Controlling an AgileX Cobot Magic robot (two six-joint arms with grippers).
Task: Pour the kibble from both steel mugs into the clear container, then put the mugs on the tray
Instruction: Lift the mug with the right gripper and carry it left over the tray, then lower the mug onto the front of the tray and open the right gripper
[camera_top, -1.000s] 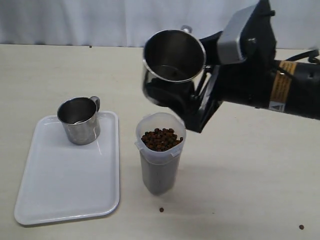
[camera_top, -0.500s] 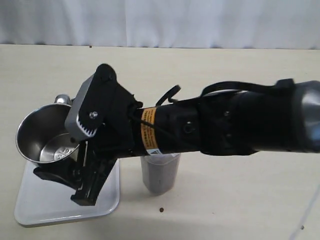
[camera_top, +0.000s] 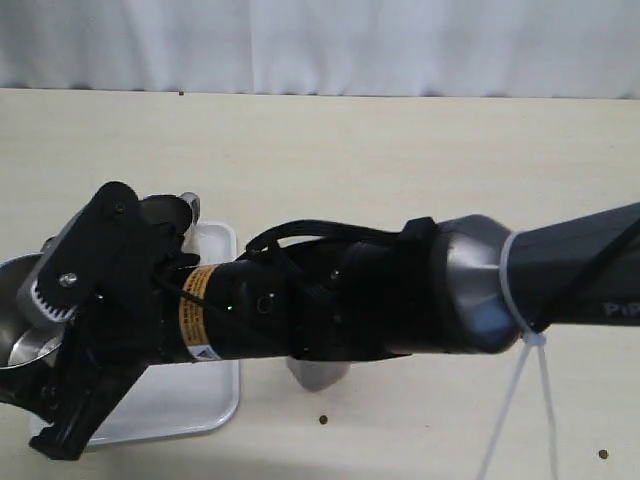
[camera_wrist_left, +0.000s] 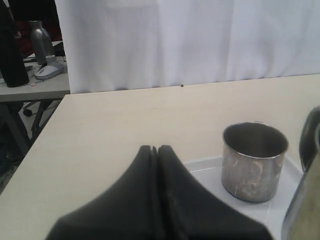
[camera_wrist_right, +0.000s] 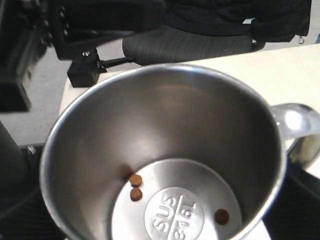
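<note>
While the right tool (camera_top: 42, 398) clasps a shiny steel mug (camera_wrist_right: 165, 165) at 9 o'clock of the white tray (camera_top: 200, 405), three kibble pellets (camera_wrist_right: 135, 186) lie inside; its black arm (camera_top: 330, 315) hides the clear container (camera_top: 320, 375); second mug (camera_wrist_left: 255, 160) stands on the tray; left tool (camera_wrist_left: 156, 155) closed

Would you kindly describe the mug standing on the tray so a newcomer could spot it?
Find the white tray on the tan table. A steel mug stands upright on it, untouched. Its twin mug is gripped in jaws, with three brown pellets inside.
</note>
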